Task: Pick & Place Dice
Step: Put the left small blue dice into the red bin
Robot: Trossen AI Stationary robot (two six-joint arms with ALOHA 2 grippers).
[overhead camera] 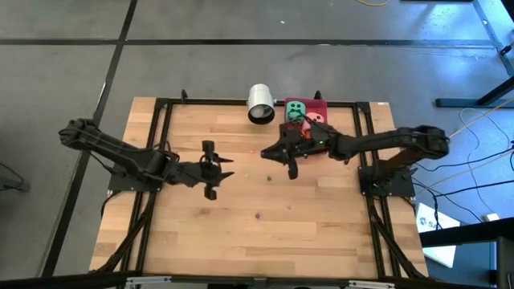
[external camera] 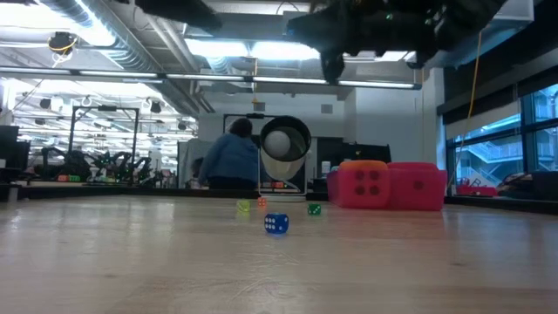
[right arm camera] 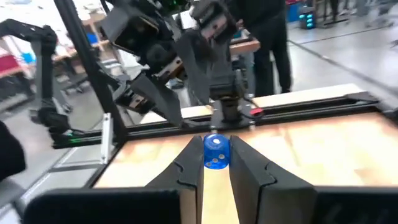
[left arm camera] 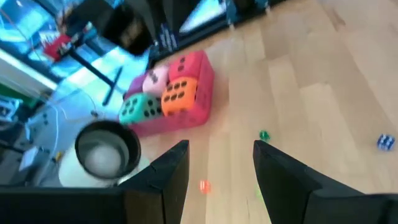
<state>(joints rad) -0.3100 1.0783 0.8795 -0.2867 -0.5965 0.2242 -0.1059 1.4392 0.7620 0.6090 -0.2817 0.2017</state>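
Right jaws: nearly closed, fingers [right arm camera: 186,171] pinching a small translucent blue die [right arm camera: 216,152] by two opposite faces, carried clear above the wooden desk [overhead camera: 241,241] just to the left of the flat red tray [left arm camera: 200,111].

Left jaws: about half open, fingers [left arm camera: 168,177] empty, moving over mid-desk.

On the tray, packed together: five soft cubes, green [left arm camera: 142,109], pink [left arm camera: 155,81], orange [left arm camera: 180,96], red and purple [left arm camera: 194,65]. A white cylindrical cup [overhead camera: 261,104] sits tilted on a stand beside the tray. A second small blue die [external camera: 276,224] and a small green die [external camera: 314,208] lie loose on the desk.

Judgement: the held die is hard, light and probably slick, so grip flat faces squarely, never corners. The soft cubes should squash, so take them wide across the middle.
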